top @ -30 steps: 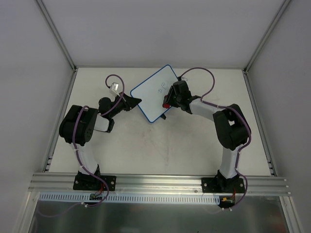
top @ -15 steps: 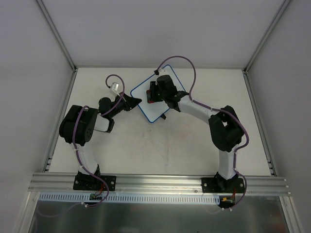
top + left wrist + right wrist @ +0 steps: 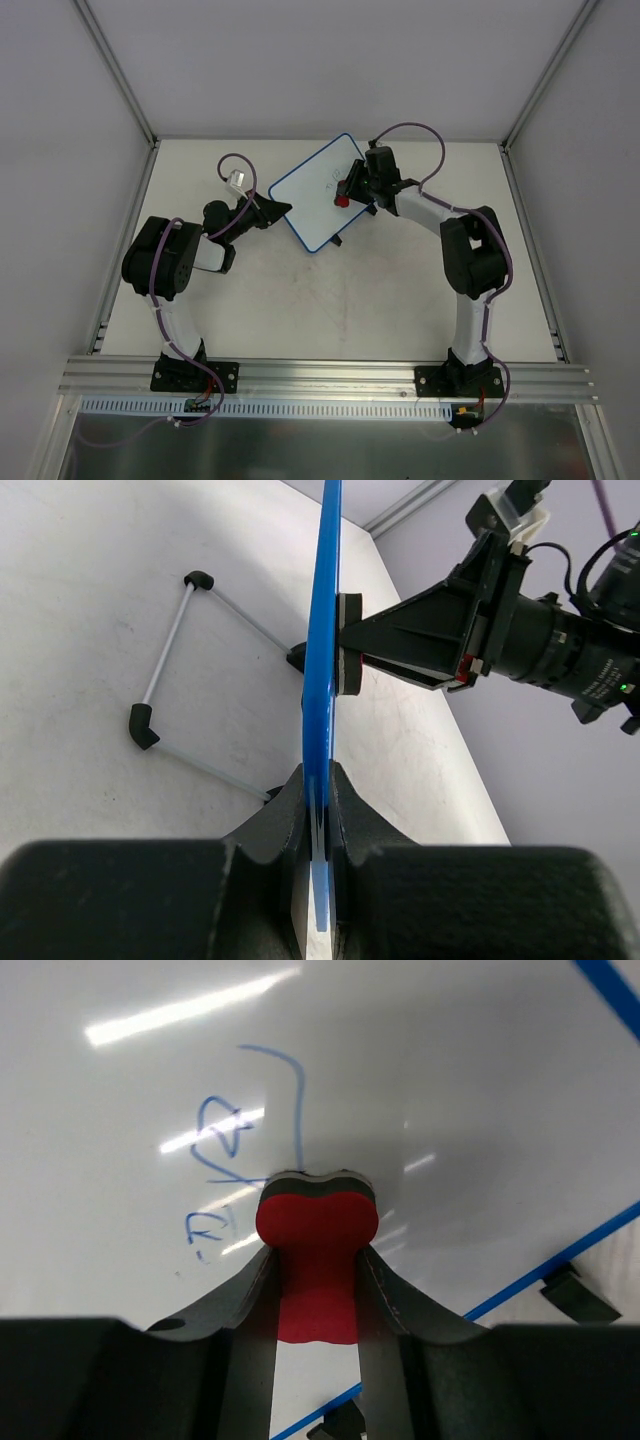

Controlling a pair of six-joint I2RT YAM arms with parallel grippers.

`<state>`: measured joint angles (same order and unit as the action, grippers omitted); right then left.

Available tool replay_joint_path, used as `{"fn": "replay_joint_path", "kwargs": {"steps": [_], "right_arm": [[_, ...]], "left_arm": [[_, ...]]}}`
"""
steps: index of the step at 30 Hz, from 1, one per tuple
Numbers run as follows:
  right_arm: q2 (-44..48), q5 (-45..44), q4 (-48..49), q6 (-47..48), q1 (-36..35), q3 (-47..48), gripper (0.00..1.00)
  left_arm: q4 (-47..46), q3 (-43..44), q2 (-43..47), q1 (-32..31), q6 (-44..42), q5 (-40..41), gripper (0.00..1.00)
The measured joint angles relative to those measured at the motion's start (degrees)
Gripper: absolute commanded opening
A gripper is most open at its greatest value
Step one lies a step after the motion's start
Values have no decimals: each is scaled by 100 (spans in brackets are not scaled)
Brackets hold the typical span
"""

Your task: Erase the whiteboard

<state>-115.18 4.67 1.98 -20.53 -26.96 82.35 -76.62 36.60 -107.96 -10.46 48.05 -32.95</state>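
Since the earlier frame, the right arm has carried its tool from the left-centre of the board back toward the board's right side; the left arm and the board have not shifted.

1. Pale flat table [image 3: 250, 300]: it carries the whole work area.
2. Small white rectangular whiteboard with a thin blue rim [image 3: 305, 205]: it sits at the far centre of the table, turned at an angle between the two arms. The left wrist view shows it edge-on [image 3: 322, 660].
3. Left gripper [image 3: 318, 790]: its jaws are clamped narrowly on the whiteboard's near-left rim, steadying it.
4. Right gripper [image 3: 315, 1280]: its jaws are closed on the small red bone-shaped foam eraser [image 3: 317, 1250], whose dark pad is pressed against the writing face.
5. Thin blue scribbles [image 3: 230, 1155]: they remain just left of and above the eraser, touching its pad.

Assessment: erasing is under way but not complete. The remaining marks call for further strokes toward the left. Whether other marks were present cannot be told.
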Motion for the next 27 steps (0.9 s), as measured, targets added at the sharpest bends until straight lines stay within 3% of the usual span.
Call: {"fn": "replay_joint_path", "kwargs": {"steps": [9, 19, 27], "right_arm": [[-28, 151, 57, -396, 227, -109, 0], [-28, -127, -28, 505, -448, 254, 0], [-107, 529, 4, 1073, -935, 649, 0]], "left_arm": [[-2, 0, 0, -7, 0, -2, 0], [-2, 0, 0, -4, 2, -2, 0], [-2, 0, 0, -7, 0, -9, 0]]}}
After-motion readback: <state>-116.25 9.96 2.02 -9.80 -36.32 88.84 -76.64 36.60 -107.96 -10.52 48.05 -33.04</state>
